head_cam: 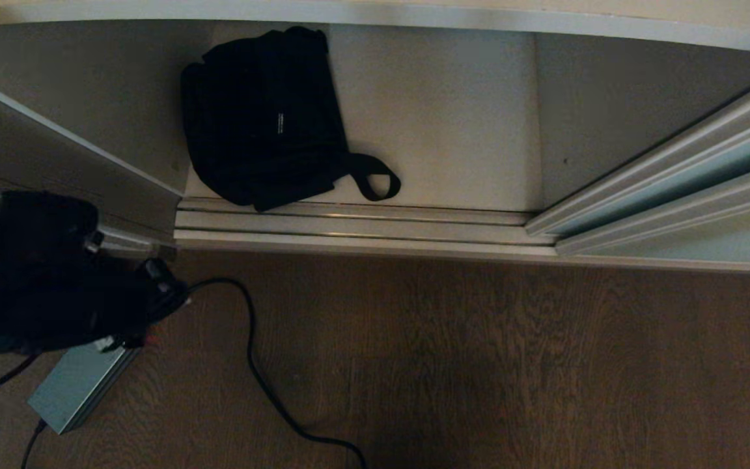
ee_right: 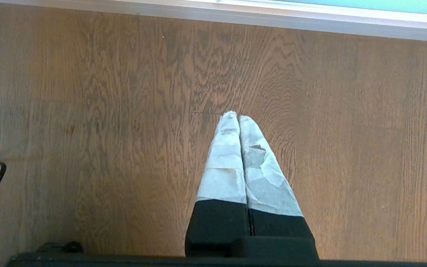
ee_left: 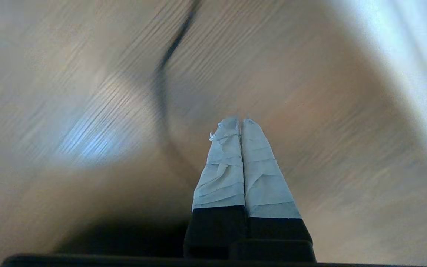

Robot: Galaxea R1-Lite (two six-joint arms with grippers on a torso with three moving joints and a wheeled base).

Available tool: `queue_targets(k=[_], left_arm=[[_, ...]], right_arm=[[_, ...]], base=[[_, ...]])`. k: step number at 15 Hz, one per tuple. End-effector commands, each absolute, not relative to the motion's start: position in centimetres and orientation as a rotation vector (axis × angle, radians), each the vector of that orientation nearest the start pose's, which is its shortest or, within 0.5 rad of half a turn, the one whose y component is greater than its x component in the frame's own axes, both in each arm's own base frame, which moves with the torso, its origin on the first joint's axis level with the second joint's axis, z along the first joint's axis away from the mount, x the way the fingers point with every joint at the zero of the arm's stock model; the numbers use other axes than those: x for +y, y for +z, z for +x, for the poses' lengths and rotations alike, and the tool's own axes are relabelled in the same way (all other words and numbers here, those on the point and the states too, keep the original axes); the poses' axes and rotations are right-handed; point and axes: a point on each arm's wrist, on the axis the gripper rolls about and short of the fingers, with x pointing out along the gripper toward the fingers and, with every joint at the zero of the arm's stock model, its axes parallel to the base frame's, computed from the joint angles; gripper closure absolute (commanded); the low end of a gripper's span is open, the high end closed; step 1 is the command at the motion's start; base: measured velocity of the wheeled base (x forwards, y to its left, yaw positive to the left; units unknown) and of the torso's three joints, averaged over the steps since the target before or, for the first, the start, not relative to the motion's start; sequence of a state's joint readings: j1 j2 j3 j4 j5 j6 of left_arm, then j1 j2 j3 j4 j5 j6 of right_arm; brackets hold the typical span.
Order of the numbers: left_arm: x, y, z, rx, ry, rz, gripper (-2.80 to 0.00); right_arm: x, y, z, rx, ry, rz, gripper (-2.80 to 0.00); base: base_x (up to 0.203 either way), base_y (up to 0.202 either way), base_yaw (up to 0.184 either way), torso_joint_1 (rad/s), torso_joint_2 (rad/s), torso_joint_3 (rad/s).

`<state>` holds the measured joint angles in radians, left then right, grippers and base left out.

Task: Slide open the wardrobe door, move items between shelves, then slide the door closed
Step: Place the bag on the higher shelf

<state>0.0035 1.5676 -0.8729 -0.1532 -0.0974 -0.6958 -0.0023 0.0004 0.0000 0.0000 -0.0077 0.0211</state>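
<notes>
- a black fabric bag [head_cam: 264, 117] lies on the white bottom shelf [head_cam: 453, 130] of an open wardrobe, toward the left of the opening, its small white label facing up and one strap loop [head_cam: 375, 177] trailing toward the metal floor track [head_cam: 355, 225] at the front edge.
- the sliding wardrobe door [head_cam: 681, 185], a pale blue-green frosted panel in an off-white frame, stands pushed to the right, leaving the shelf uncovered.
- the robot's left arm [head_cam: 56, 273] shows as a dark mass at the left edge of the head view, over the wooden floor [head_cam: 512, 365] and well apart from the bag.
- the left claw [ee_left: 240, 122] is pinched tight, its two tape-wrapped fingers [ee_left: 224, 167] pressed together with nothing between them; the floor behind it is streaked with blur.
- the right claw [ee_right: 235, 115] is likewise closed and empty, pointing down at the floor boards near the base of the wardrobe frame.
- a black cable [head_cam: 264, 384] snakes across the floor from under the left arm, near a grey box [head_cam: 79, 384] lying on the boards.
</notes>
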Motion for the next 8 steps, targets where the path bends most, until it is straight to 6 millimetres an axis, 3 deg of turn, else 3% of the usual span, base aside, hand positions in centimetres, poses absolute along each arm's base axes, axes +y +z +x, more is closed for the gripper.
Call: queue_targets(k=[1, 5, 8], left_arm=[[0.0, 18.8, 31.9, 0.51, 0.088, -0.715, -2.8], [0.0, 21.1, 34.6, 0.354, -0.021, -0.723, -2.8], [0.2, 21.3, 36.4, 0.279, -0.083, -0.723, -2.8]], right_arm=[[0.0, 7.6, -2.3, -0.002, -0.011, 0.021, 0.0], [0.0, 7.6, -2.3, -0.001, -0.011, 0.021, 0.0], [0.0, 7.6, -2.3, -0.002, -0.011, 0.021, 0.0]], base=[[0.0, 0.0, 0.0, 0.0, 0.0, 0.0], [0.0, 0.0, 0.0, 0.0, 0.0, 0.0], [0.0, 0.0, 0.0, 0.0, 0.0, 0.0]])
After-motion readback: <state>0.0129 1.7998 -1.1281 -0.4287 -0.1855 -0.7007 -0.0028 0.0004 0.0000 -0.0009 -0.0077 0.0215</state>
